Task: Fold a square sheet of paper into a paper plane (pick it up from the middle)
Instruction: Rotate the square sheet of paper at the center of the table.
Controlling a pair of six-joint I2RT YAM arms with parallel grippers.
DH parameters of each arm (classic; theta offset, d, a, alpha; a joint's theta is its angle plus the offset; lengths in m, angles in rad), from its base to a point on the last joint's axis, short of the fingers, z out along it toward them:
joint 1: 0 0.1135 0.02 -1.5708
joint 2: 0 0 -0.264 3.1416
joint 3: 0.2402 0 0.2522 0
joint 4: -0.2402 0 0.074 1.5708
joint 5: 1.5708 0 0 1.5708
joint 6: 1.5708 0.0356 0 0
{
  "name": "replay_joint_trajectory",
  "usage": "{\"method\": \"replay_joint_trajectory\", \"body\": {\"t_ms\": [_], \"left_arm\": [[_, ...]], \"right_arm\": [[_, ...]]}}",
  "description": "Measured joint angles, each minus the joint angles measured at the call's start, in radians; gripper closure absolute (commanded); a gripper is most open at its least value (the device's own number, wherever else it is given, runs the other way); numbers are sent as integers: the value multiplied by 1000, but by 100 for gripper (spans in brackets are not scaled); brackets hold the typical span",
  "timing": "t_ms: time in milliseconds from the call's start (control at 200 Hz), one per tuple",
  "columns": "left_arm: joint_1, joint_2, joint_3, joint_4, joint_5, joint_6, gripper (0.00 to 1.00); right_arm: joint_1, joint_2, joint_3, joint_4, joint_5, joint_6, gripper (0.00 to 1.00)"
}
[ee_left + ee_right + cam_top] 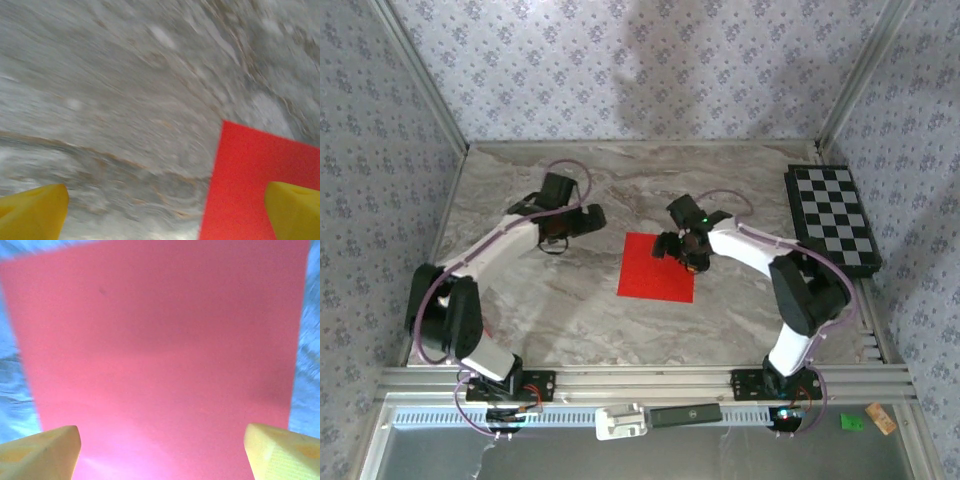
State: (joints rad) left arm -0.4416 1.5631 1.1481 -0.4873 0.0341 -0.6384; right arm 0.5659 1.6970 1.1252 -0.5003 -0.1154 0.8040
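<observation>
Paper, one bright red square sheet (657,267), lies flat near the middle of the marble table (530,300), turned slightly so its edges run askew to the table's sides.

The right gripper (682,250) hangs over the sheet's far right corner. In the right wrist view the red paper (160,355) spreads almost from side to side. The gripper (162,455) stands wide, one yellow fingertip (40,452) at the lower left and the other at the lower right, with only red paper between them. Whether the tips touch the sheet cannot be told.

The left gripper (560,235) is to the left of the sheet, near it but apart, over bare marble. Its wrist view is blurred. There the gripper (165,215) is spread wide too and holds nothing: one yellow fingertip (32,212) sits over grey stone, while the other lies in front of the sheet (260,185), whose corner points to the far side.

At the far right of the table lies a black-and-white chequered board (830,218), well apart from the paper. Patterned wallpaper (620,70) lines the walls around the table, and an aluminium rail (650,380) runs along the near edge, carrying both arm bases.
</observation>
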Motion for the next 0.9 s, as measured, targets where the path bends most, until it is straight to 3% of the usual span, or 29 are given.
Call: {"method": "replay_joint_trajectory", "body": {"t_ms": [190,400,690,899], "left_arm": [[-179,186,154,-97,-14,-45,0],[-315,389,356,-218,-25,-55,6],[-402,606,604,-373,-26,-52,8],[-412,677,673,-448,-24,-50,9]], "right_arm": [[-121,-128,-35,59,52,-27,0],[-275,-185,-154,72,103,-42,0],[-365,-226,-226,92,109,-78,0],[-385,-227,-248,106,101,-95,0]]}}
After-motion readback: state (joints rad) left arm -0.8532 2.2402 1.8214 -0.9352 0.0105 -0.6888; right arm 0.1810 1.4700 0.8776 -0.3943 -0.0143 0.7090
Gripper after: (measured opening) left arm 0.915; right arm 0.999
